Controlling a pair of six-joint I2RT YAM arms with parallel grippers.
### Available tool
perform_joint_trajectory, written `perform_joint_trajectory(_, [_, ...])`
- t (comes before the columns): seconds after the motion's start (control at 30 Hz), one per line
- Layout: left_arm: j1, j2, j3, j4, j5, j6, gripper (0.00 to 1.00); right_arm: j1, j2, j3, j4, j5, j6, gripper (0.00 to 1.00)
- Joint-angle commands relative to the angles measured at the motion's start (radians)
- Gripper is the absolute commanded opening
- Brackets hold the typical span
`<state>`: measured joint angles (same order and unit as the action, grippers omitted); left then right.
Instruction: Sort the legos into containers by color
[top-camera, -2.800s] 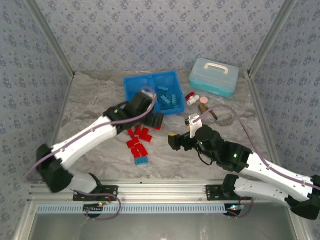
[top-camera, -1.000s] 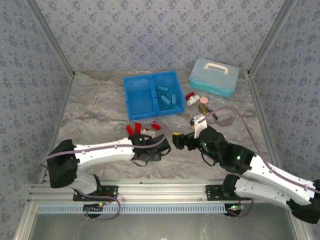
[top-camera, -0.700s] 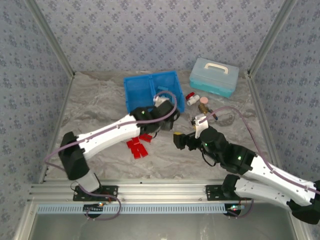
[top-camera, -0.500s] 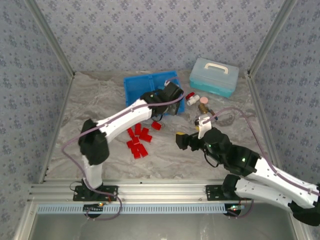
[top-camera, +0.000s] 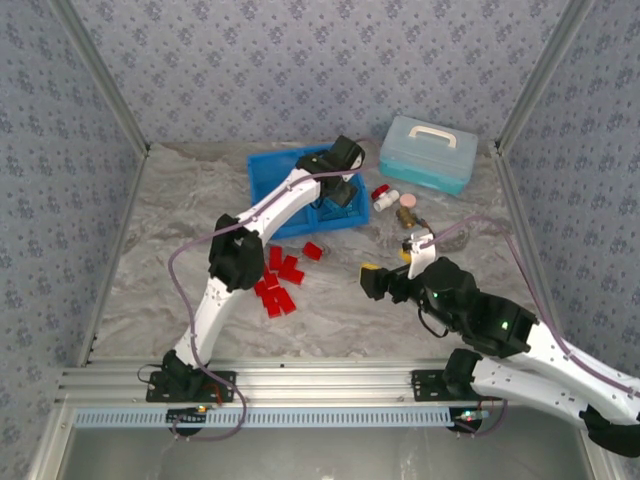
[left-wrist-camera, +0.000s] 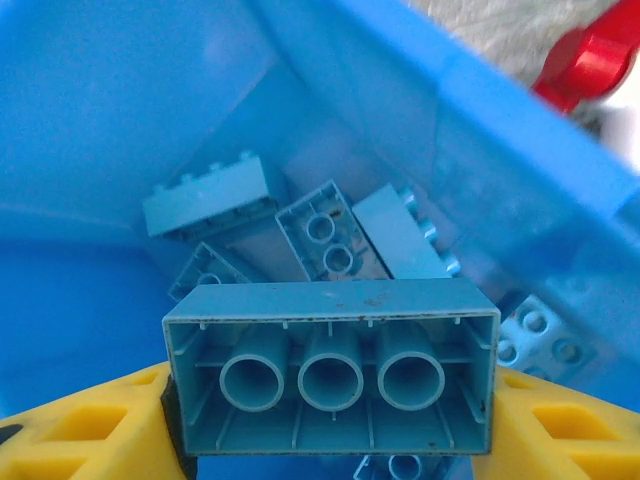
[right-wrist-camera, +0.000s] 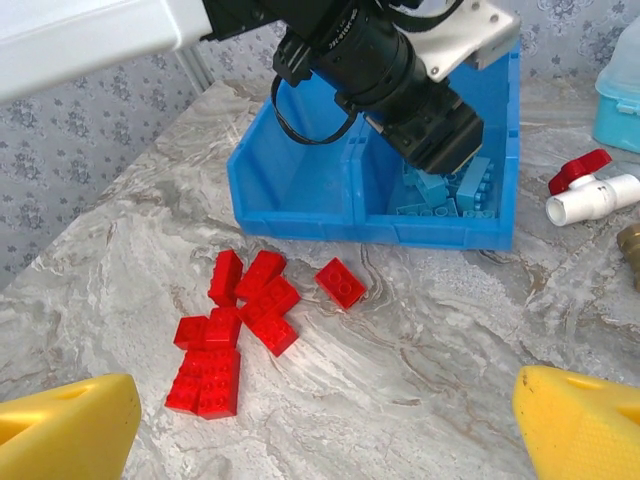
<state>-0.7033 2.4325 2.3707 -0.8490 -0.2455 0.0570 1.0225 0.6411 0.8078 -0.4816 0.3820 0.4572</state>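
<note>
The left arm (top-camera: 275, 205) reaches far out over the blue bin (top-camera: 256, 190). Its jaws are clamped on one light blue brick (left-wrist-camera: 330, 340), with a yellow finger (left-wrist-camera: 80, 440) pressed on each short end. The brick's long side runs across from one finger to the other, and its hollow bottom faces the wrist camera. Right under it is the right half of the bin (right-wrist-camera: 497, 150), where other light blue bricks (left-wrist-camera: 330, 235) lie in a heap. So the brick is in the right spot, just above its own color. I think the jaws only need to open and it will drop straight down. It could bounce on the heap, but the bin walls look tall enough to stop it.

The right jaws are wide apart and hold nothing. They hang over the bench (top-camera: 180, 220), close to the red bricks (right-wrist-camera: 240, 320), which lie in front of them and a little to the left. One red brick (right-wrist-camera: 341, 281) sits apart, nearer the bin. The left arm is the closer one to the reds. The left half of the bin (right-wrist-camera: 300, 170) has no bricks in it that I can see.
</note>
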Motion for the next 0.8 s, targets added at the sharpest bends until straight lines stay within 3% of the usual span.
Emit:
perform_joint_trajectory(0.0, [-0.007, -0.007, 0.05, -0.023, 0.043, 0.052, 0.67, 0.002, -0.011, 0.036, -0.025, 0.021, 0.021, 0.98])
perform_joint_trajectory(0.23, [-0.003, -0.04, 0.065, -0.035, 0.051, 0.031, 0.84, 0.004, -0.014, 0.034, -0.024, 0.029, 0.033, 0.98])
perform_joint_trajectory(0.5, [-0.004, -0.21, 0.027, -0.029, 0.128, -0.071, 0.87, 0.003, -0.008, 0.033, -0.017, 0.05, 0.019, 0.98])
perform_joint_trajectory(0.6, [-0.004, -0.384, -0.118, 0.013, 0.174, -0.119, 0.91, 0.002, 0.018, 0.037, -0.011, 0.055, -0.024, 0.97])
perform_joint_trajectory(0.77, [-0.005, -0.762, -0.523, 0.097, 0.192, -0.173, 0.96, -0.005, 0.164, 0.063, 0.032, -0.006, -0.125, 0.97])
